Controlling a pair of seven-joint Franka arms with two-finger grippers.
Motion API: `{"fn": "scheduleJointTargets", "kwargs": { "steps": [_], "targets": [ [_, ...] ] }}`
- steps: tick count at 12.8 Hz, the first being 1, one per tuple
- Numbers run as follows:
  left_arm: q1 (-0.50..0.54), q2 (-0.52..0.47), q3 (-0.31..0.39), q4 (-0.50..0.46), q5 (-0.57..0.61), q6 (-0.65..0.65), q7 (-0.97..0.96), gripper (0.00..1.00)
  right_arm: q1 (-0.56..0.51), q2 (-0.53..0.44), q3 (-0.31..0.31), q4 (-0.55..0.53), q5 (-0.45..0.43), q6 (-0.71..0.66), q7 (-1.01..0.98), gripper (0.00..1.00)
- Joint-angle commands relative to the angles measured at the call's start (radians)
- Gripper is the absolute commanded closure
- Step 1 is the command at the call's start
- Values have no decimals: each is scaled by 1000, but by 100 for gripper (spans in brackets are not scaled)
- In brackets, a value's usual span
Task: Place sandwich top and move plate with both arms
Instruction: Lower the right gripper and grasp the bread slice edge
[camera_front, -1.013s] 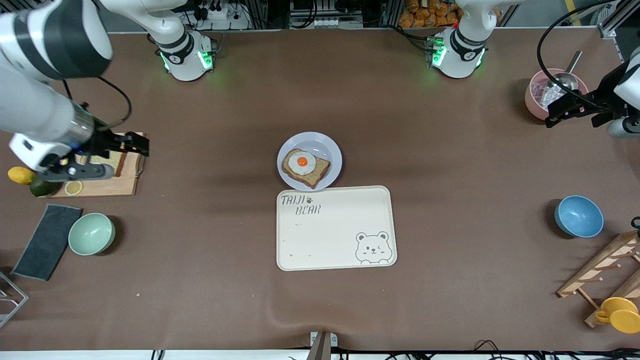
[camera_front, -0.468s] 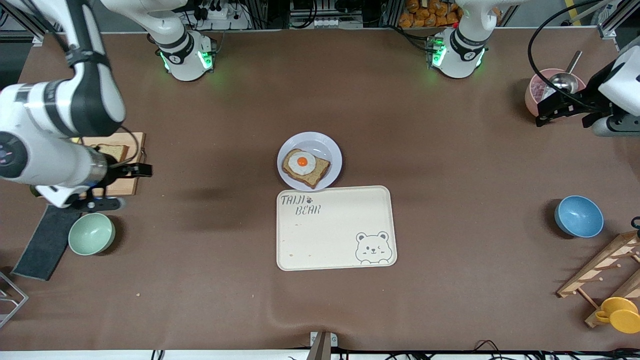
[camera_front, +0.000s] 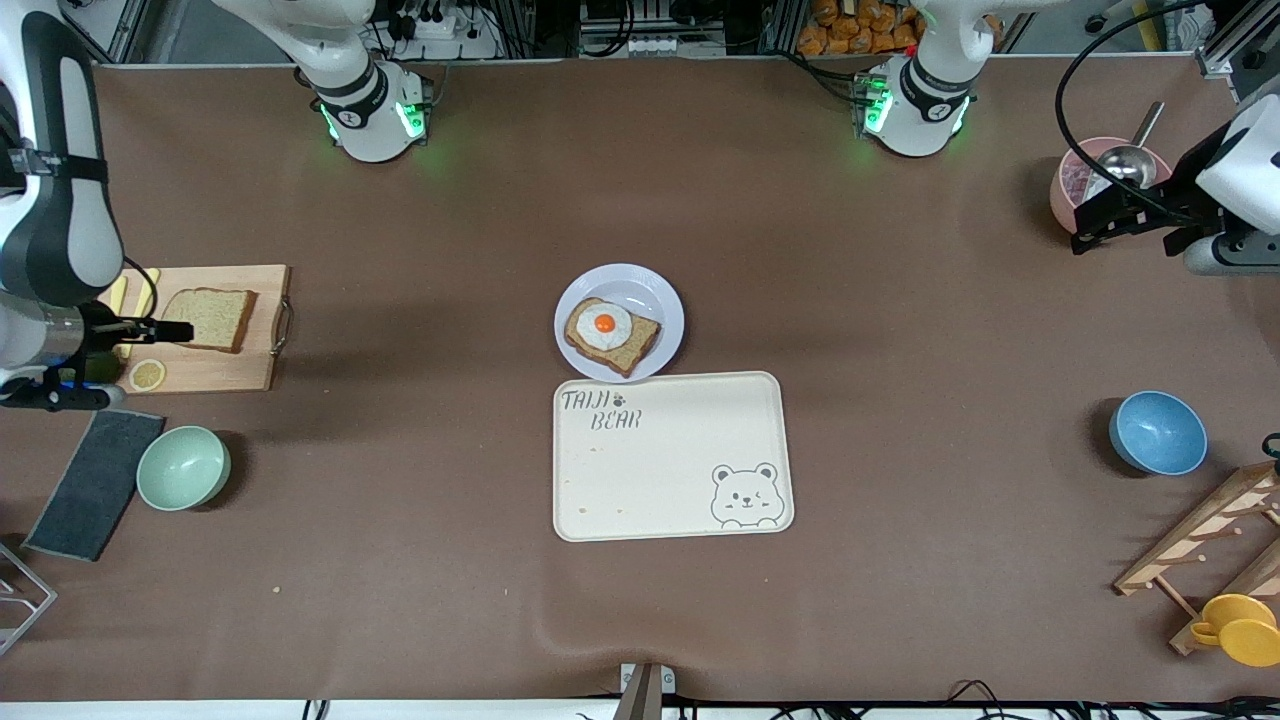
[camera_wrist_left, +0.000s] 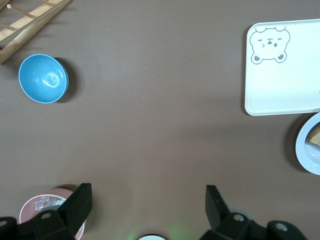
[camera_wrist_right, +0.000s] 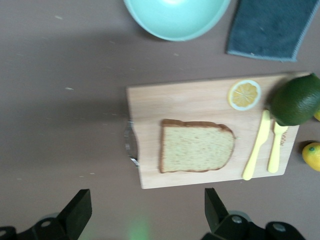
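Note:
The sandwich top (camera_front: 210, 318) (camera_wrist_right: 196, 146), a plain brown slice, lies flat on a wooden cutting board (camera_front: 240, 372) at the right arm's end of the table. My right gripper (camera_front: 180, 328) (camera_wrist_right: 145, 212) hangs open in the air beside that slice and touches nothing. At the middle of the table the pale plate (camera_front: 660, 295) (camera_wrist_left: 306, 150) carries a bread slice with a fried egg (camera_front: 605, 324). My left gripper (camera_front: 1090, 225) (camera_wrist_left: 147, 202) is open and empty, up over the pink bowl (camera_front: 1075, 190) at the left arm's end.
A cream bear tray (camera_front: 672, 480) lies just nearer the camera than the plate. A lemon slice (camera_wrist_right: 244, 94), an avocado (camera_wrist_right: 296, 100) and yellow knives (camera_wrist_right: 257, 145) share the board. A green bowl (camera_front: 183, 467), a dark cloth (camera_front: 95, 480), a blue bowl (camera_front: 1157, 432) and a wooden rack (camera_front: 1210, 540) stand around.
The right arm has swung back toward its end of the table, uncovering the bread slice on the board. The left gripper shifted slightly by the pink bowl, then held still.

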Motion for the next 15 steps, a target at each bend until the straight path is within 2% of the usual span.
{"fn": "scheduleJointTargets", "kwargs": {
  "steps": [1,5,7,12,15],
  "targets": [
    [-9,-5,7,-2,0,0,-9,0,-185,-46,23,-197,-18,196,-167,0],
    [-6,-4,11,1,0,1,-6,0,-330,-40,23,-367,-17,403,-268,0],
    [3,-5,11,1,0,1,3,0,-356,-40,25,-444,-15,534,-276,0],
    [1,-2,11,0,0,3,3,0,-378,-10,23,-446,61,542,-272,0],
    [1,2,10,0,0,3,3,0,-386,30,25,-423,62,545,-275,0]
  ]
}}
